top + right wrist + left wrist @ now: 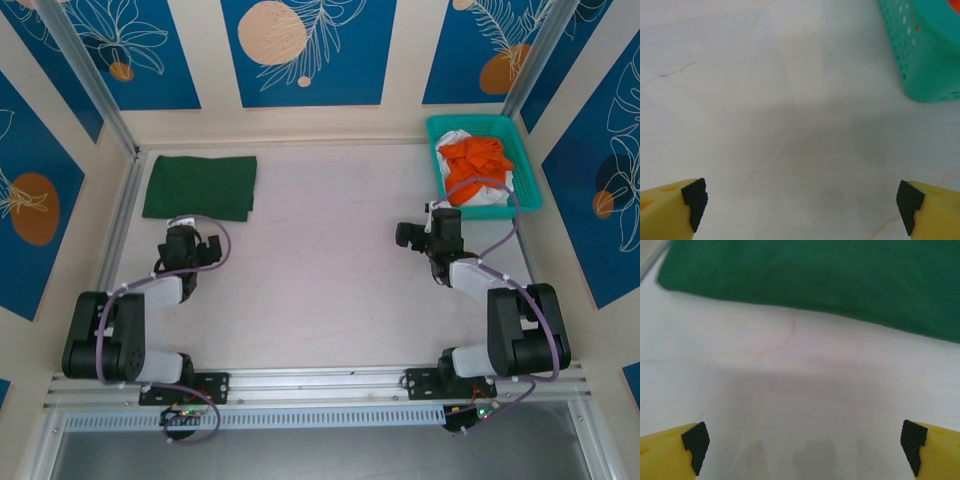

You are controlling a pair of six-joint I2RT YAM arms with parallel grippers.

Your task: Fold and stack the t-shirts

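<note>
White, faintly veined tabletop point(320, 270), alu frame rails; cream walls w/ blue floral panels point(308, 50). Green t-shirt point(200, 186) lay folded far-left. Orange t-shirt point(478, 158) lay atop white t-shirt point(490, 197) in teal basket point(470, 120), far-right. Left gripper point(805, 440) & right gripper point(800, 200): jaws wide apart, holding nothing.

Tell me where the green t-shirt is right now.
In the top view, the folded green t-shirt lies flat at the far left of the table, just beyond the left tool; the teal basket sits opposite at far right.
</note>
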